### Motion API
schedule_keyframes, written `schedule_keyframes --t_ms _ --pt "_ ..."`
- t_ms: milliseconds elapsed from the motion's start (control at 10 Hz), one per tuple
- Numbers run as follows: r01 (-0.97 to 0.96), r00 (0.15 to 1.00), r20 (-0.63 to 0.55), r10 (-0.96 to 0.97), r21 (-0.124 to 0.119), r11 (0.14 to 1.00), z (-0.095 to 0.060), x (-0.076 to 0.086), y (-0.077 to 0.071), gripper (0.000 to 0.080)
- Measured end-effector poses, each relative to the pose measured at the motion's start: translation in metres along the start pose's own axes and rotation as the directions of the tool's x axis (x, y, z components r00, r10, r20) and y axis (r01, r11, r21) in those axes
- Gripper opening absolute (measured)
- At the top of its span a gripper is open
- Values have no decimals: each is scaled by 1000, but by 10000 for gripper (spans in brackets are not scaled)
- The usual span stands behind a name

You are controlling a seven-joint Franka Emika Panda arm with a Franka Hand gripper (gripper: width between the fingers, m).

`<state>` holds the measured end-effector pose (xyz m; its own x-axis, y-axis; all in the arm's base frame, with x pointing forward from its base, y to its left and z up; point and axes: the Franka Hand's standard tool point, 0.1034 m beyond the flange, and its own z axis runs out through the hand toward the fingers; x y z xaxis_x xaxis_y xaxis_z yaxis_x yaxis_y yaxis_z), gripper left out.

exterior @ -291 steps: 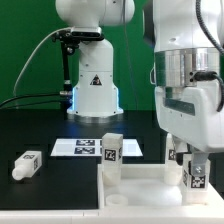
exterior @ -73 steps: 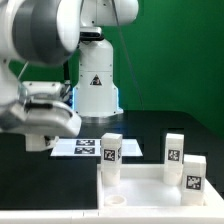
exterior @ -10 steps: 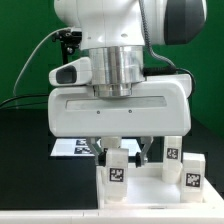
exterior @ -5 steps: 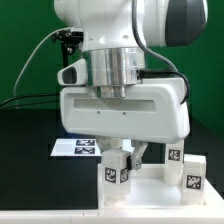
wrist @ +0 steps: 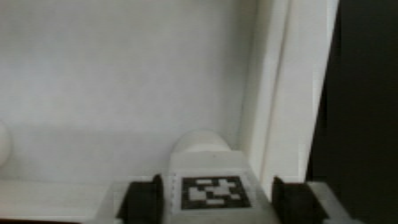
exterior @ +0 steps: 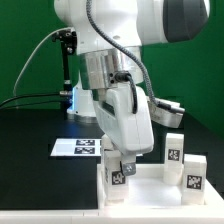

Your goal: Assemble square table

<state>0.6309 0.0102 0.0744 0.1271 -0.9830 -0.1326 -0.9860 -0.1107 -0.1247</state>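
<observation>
Tagged leg (wrist: 215,187) between the jaws

Four legs (exterior: 175,150) upright on tabletop (exterior: 150,185); marker board (exterior: 78,147) behind.

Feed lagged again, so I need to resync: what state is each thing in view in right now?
Pincer: closed on the front-left leg.
Front-left leg: upright at the tabletop's corner, held.
Tabletop: underside up on the table.
Far-left leg: upright, free.
Far-right leg: upright, free.
Near-right leg: upright, free.
Marker board: flat, partly hidden by the arm.
</observation>
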Motion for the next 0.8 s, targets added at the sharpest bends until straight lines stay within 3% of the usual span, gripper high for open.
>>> schedule_keyframes --t_ms 100,200,300,400,600,800 --pt "71 997 -3 -71 -2 997 0 0 0 479" --pt "181 983 -8 -181 -6 983 0 -1 0 479" --pt "318 948 -8 -318 -3 948 -3 -2 -2 610" --pt "450 893 -12 -450 -9 893 -4 -2 -2 638" --pt "509 861 -11 -509 -11 861 -3 -1 -1 647" --pt "709 705 -11 -710 -28 705 -4 5 -2 649"
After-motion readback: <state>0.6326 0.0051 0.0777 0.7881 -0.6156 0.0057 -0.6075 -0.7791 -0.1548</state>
